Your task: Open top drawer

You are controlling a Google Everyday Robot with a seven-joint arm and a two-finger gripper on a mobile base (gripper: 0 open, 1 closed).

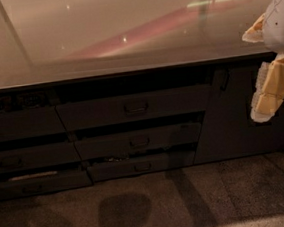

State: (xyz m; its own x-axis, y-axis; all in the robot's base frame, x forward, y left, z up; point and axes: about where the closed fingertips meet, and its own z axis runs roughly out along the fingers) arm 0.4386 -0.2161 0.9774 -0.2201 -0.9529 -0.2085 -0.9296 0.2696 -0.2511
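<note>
The top drawer [134,107] is the wide dark grey one in the middle column, just under the countertop. Its small loop handle [136,107] sits at the centre of the tall flat front. A dark gap runs along above the front, and none of the inside shows. My gripper [263,105], yellow padded under a white wrist, hangs at the far right in front of the cabinet door. It is well to the right of the handle, well above it, and holds nothing that I can see.
Two shallower drawers [139,142] lie below the top one. Another drawer column [20,124] stands at the left, its lowest drawer slightly out. A tall plain cabinet door [230,117] is on the right. The glossy countertop [113,28] overhangs above, with carpet [151,205] below.
</note>
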